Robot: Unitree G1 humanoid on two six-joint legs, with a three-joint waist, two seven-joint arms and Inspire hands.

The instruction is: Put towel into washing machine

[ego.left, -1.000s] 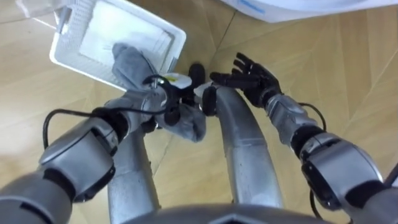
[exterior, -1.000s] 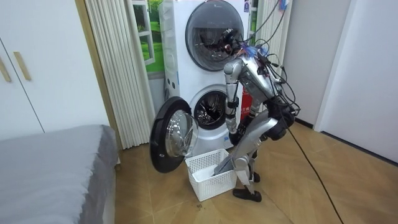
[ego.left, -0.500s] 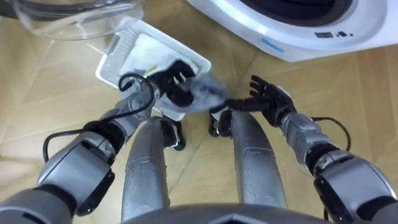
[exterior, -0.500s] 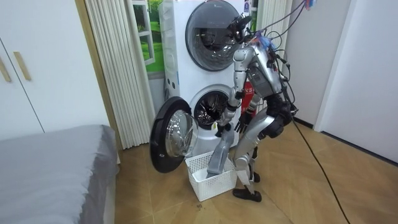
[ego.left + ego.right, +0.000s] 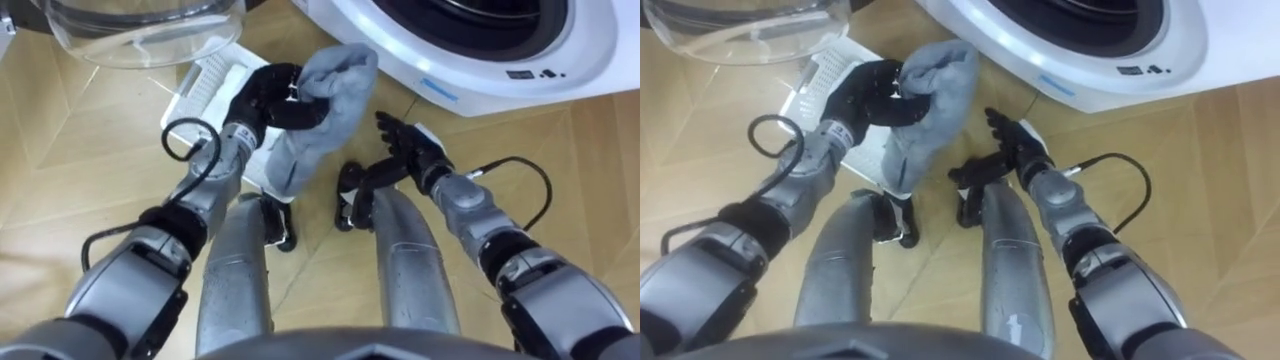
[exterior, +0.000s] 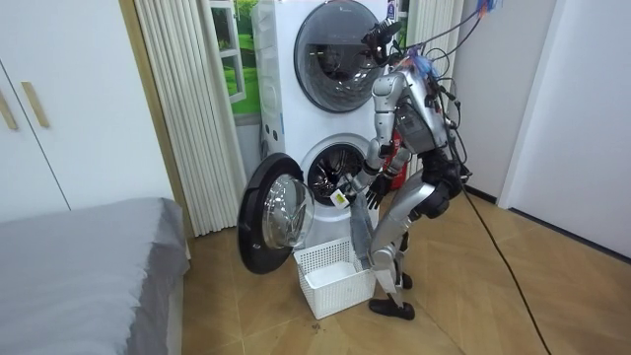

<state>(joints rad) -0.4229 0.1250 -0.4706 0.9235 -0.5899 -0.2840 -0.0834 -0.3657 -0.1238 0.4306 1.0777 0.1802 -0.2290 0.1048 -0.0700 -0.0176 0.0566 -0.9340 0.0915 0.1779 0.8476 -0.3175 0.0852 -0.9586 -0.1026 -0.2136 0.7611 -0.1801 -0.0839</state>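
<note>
Nearest the body, the right hand (image 5: 405, 150) hangs empty with its fingers spread, just beside the dangling tail of the grey cloth towel (image 5: 335, 95). The left hand (image 5: 268, 98) has its fingers curled round the towel's bunched upper end. It holds the towel in the air above the white perforated plastic basket (image 5: 205, 85), which stands on the wooden floor (image 5: 60, 180). Beyond are the open round glass door (image 5: 130, 25) on the left and the white front-loading washing machine (image 5: 470, 60), with its dark drum mouth (image 5: 480, 15) ahead. To do this step well, I judge the left arm should carry the bundle forward and rightward, away from the door. It needs to be high enough for the tail to clear the lower rim, and to go well inside before release. The right hand could tuck in any trailing cloth.
</note>
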